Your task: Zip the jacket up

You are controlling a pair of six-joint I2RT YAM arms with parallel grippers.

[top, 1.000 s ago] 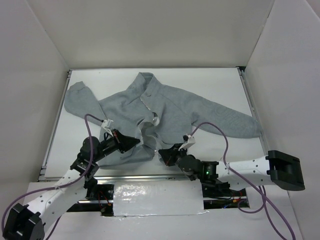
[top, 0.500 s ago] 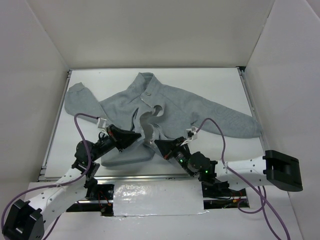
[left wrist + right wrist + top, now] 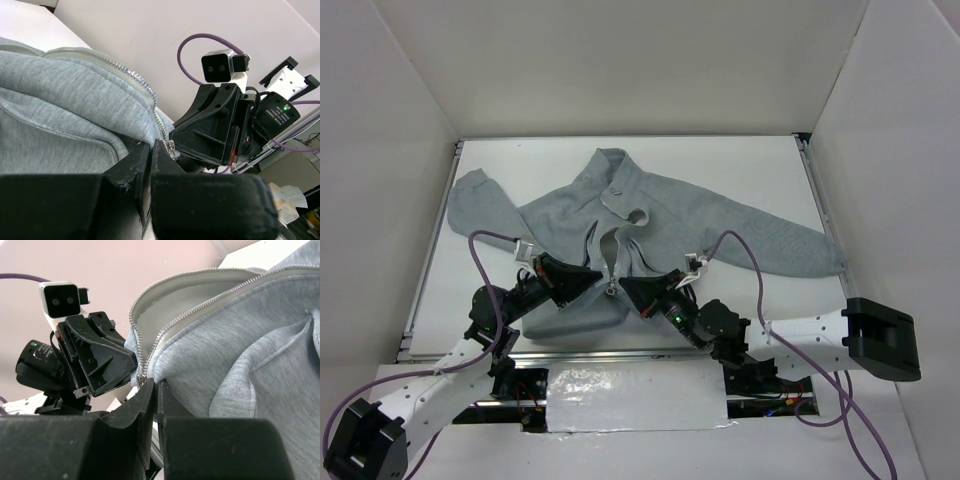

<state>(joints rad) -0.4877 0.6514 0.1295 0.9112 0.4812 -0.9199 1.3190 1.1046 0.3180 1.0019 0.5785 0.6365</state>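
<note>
The light-grey fleece jacket [image 3: 700, 215] lies front-up on the white table, collar at the far side. Its pale zipper [image 3: 612, 258] gapes open in the middle, and the two lower edges meet near the hem. My left gripper [image 3: 599, 283] is shut on the left front edge at the hem, seen close in the left wrist view [image 3: 151, 146] beside the metal slider [image 3: 170, 148]. My right gripper [image 3: 624, 288] is shut on the right front edge [image 3: 156, 383], next to the slider [image 3: 142, 379]. The two grippers face each other, almost touching.
The table [image 3: 740, 160] sits in a white-walled box. The jacket's sleeves reach the left edge [image 3: 470, 195] and the right edge [image 3: 810, 255]. A metal rail [image 3: 570, 352] runs along the near edge. Purple cables loop over both arms.
Both grippers rose, and the right one moved toward the left one and slightly away from the near edge. They drew the jacket's two lower front edges closer together.
</note>
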